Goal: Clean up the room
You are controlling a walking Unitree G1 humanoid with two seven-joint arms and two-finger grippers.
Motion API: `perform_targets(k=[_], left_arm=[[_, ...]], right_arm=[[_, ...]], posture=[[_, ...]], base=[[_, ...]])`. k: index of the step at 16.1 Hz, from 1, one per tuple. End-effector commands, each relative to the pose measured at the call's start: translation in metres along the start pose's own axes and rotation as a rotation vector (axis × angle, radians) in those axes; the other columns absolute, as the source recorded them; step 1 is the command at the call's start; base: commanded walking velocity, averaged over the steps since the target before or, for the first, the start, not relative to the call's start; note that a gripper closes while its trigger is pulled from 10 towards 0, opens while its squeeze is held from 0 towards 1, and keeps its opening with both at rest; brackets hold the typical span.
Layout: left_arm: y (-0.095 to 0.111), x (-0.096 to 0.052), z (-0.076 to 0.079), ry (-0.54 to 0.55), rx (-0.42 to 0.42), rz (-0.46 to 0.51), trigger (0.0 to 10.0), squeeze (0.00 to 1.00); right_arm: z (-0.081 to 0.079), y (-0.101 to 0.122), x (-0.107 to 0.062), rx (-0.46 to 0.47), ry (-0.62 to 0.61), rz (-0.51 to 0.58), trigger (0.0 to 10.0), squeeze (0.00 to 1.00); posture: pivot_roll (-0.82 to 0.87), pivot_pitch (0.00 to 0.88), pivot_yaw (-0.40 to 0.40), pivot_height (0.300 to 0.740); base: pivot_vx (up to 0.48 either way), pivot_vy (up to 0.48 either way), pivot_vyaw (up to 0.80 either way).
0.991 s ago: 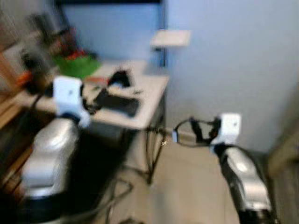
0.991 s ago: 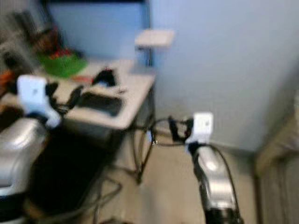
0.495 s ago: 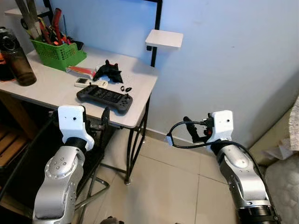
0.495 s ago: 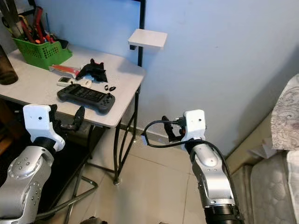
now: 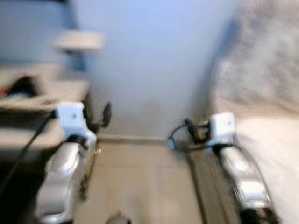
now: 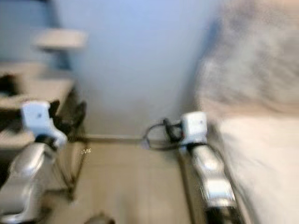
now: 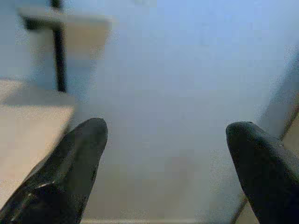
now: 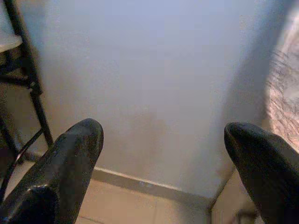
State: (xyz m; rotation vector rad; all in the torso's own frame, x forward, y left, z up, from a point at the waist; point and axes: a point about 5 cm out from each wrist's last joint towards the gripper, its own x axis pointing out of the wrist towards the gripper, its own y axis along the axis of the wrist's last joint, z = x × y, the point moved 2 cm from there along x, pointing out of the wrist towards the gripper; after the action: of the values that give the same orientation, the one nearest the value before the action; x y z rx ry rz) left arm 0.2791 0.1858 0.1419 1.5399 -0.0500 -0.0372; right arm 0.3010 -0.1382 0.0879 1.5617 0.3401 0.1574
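Note:
Both head views are blurred. My left gripper (image 5: pixel 103 120) is held out at chest height in front of the blue wall, open with nothing between its fingers (image 7: pixel 70 163). My right gripper (image 5: pixel 190 131) is held out level with it, also open and empty, its fingers (image 8: pixel 70 158) wide apart. A white table (image 5: pixel 32 93) with dark, blurred items on it stands at the far left beside the left gripper. A bed (image 5: pixel 275 140) with a pale patterned cover (image 5: pixel 261 70) lies along the right.
A small white shelf (image 5: pixel 79 41) on a black post juts from the wall above the table. The table's black metal legs (image 8: pixel 32 93) stand near the skirting. Beige tiled floor (image 5: pixel 140 186) runs between the table and the bed up to the blue wall (image 5: pixel 154 70).
The whole picture has swung to the right: the table has slid to the left edge and the bed has come into view. Both arms have moved a little, grippers still open.

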Motion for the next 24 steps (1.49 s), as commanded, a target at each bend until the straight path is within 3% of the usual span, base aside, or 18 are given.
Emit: perform_targets(k=[1,3,4,9,12,15,18,20,22,24], left_arm=[[0.005,0.003,0.011,-0.057,0.012,0.025,10.0,0.0],[0.0,0.004,0.006,-0.071,0.046,0.003,10.0,0.0],[-0.005,-0.004,0.001,-0.069,0.051,-0.013,10.0,0.0],[-0.001,-0.004,0.004,-0.059,0.04,0.01,10.0,0.0],[-0.005,-0.007,-0.002,-0.053,0.051,0.003,10.0,0.0],[-0.006,-0.007,0.011,-0.084,0.034,0.014,10.0,0.0],[-0.004,-0.005,0.011,-0.103,0.0,0.025,10.0,0.0],[-0.002,-0.004,0.012,-0.123,0.057,0.029,10.0,0.0],[-0.011,-0.002,0.013,-0.148,0.071,-0.03,10.0,0.0],[-0.007,-0.001,0.014,-0.155,0.082,-0.001,10.0,0.0]], right_arm=[[0.011,-0.002,-0.004,-0.003,-0.037,-0.004,10.0,0.0],[0.019,0.0,-0.007,0.025,-0.096,0.015,10.0,0.0],[0.02,0.0,-0.011,0.024,-0.101,0.016,10.0,0.0],[0.016,0.002,-0.005,0.011,-0.079,0.019,10.0,0.0],[0.023,0.002,-0.008,0.023,-0.121,0.023,10.0,0.0],[0.016,-0.003,-0.001,0.017,-0.115,0.005,10.0,0.0],[0.015,0.005,0.002,0.022,-0.109,0.029,10.0,0.0],[0.013,0.007,0.001,0.017,-0.105,0.039,10.0,0.0],[0.009,0.005,-0.001,-0.01,-0.093,0.035,10.0,0.0],[0.005,0.004,0.0,-0.037,-0.073,0.023,10.0,0.0]], posture=[[0.03,0.0,-0.062,0.732],[0.01,0.0,-0.051,0.732],[0.02,0.0,-0.058,0.732],[0.04,0.0,-0.072,0.732],[0.03,0.0,-0.071,0.732],[0.05,0.0,-0.077,0.732],[0.04,0.0,-0.076,0.732],[0.04,0.0,-0.071,0.732],[0.04,0.0,-0.069,0.732],[0.03,0.0,-0.069,0.732]], base=[[0.0,0.0,-0.76],[0.0,0.0,-0.76],[0.0,0.0,-0.76],[0.0,0.0,-0.76],[0.0,0.0,-0.76],[0.0,0.0,-0.74],[0.0,0.106,-0.74],[0.0,0.48,-0.74],[0.0,0.0,-0.37],[0.0,-0.208,-0.39]])
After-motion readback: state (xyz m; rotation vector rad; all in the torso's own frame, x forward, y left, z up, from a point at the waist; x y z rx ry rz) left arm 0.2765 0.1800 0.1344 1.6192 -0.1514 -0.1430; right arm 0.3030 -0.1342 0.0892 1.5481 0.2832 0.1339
